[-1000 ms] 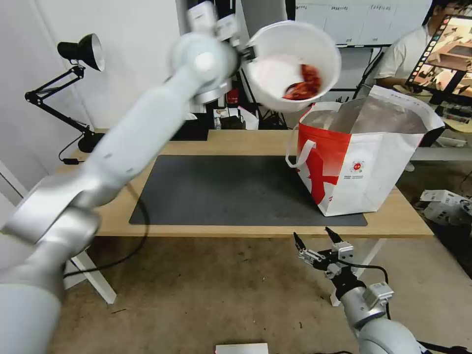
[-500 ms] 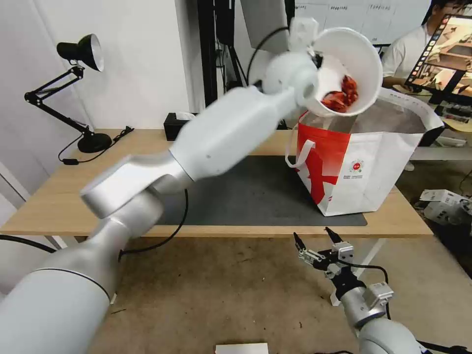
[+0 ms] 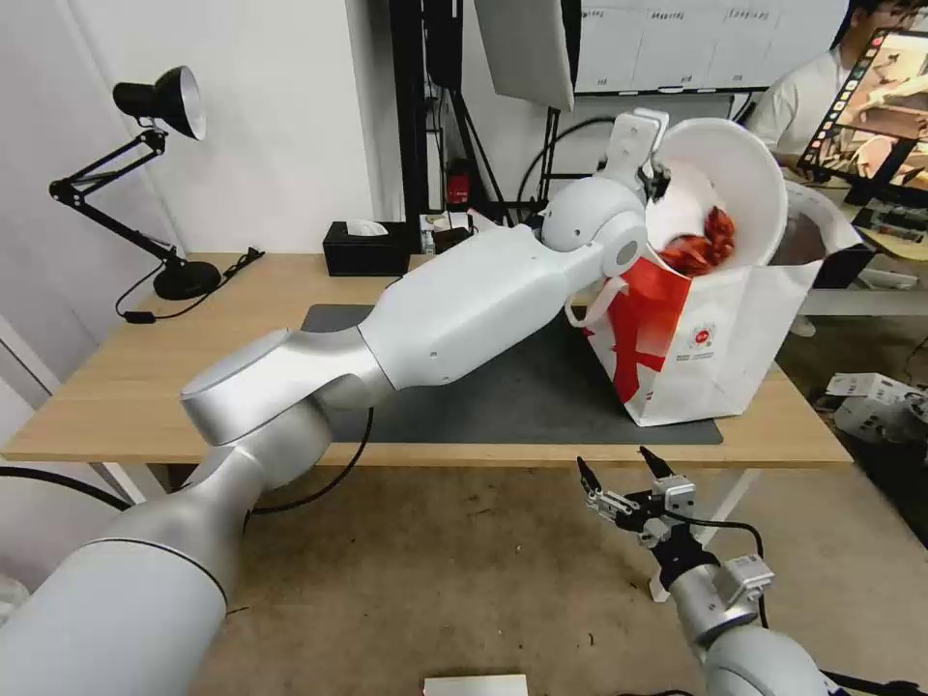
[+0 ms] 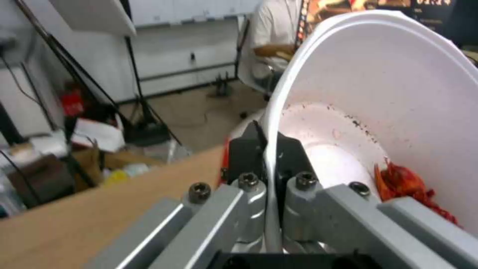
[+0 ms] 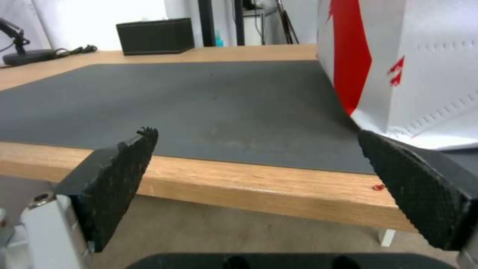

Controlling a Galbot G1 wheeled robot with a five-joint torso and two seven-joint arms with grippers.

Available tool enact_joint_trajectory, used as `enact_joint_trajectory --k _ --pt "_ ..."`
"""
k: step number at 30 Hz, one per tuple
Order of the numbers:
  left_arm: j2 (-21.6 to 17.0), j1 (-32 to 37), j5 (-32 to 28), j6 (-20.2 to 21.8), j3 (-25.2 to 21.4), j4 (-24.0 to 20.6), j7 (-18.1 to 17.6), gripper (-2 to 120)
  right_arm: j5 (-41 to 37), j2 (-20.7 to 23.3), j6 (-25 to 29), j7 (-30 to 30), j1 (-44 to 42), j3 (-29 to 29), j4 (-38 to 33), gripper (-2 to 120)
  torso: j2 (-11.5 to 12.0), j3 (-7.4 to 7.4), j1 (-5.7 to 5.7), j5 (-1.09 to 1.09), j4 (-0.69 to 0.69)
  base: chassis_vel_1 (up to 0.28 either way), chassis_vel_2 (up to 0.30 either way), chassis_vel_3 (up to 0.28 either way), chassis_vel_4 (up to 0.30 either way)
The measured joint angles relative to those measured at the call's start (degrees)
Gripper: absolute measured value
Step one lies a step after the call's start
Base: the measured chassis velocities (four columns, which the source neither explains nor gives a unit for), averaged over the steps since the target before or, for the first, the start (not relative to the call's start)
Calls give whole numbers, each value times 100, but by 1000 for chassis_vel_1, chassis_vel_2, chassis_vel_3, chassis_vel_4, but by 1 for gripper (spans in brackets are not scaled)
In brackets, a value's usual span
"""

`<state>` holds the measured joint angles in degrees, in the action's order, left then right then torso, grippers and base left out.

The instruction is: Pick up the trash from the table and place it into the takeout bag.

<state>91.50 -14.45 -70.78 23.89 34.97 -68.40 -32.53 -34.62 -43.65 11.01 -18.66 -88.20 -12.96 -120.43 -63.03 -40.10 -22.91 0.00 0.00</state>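
A white bowl (image 3: 725,179) with red scraps (image 3: 704,246) is tipped on its side over the open mouth of the red-and-white takeout bag (image 3: 720,338), low against the bag's left rim. My left gripper (image 3: 659,182) is shut on the bowl's rim. In the left wrist view the rim of the bowl (image 4: 398,86) is pinched between the black fingers of my left gripper (image 4: 267,149), and the scraps (image 4: 408,183) lie against the bowl's lower wall. My right gripper (image 3: 620,472) is held open in front of the table's (image 3: 116,396) front edge, a little above the table top, nothing between its fingers (image 5: 119,175).
A dark grey mat (image 3: 464,406) covers the table's middle. A black desk lamp (image 3: 159,101) stands at the back left and a black tissue box (image 3: 365,249) at the back. A tiny red scrap (image 5: 378,186) lies near the front edge. White boxes (image 3: 875,401) sit on the floor at right.
My left arm has swung right and down, carrying the bowl from above the table's back to the bag's mouth and tipping it further. The right arm has stayed still.
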Motion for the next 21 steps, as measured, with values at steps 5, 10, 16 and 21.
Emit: enact_joint_trajectory --k 5,10,16,21 --pt "-6 66 -496 183 26 126 -9 0 0 0 0 0 0 0 0 100 0 0 -1 0 1 0 0 0 0" --pt "-13 168 -619 313 -24 163 -16 4 0 0 0 0 0 0 0 100 0 0 -1 0 0 0 0 0 0" --pt "-14 237 -828 462 -121 94 -15 29 0 0 0 0 0 0 0 100 0 0 0 0 0 0 0 0 0" --pt "-20 249 -1056 548 -231 -10 -99 44 0 0 0 0 0 0 0 100 0 0 -1 0 0 0 0 0 0"
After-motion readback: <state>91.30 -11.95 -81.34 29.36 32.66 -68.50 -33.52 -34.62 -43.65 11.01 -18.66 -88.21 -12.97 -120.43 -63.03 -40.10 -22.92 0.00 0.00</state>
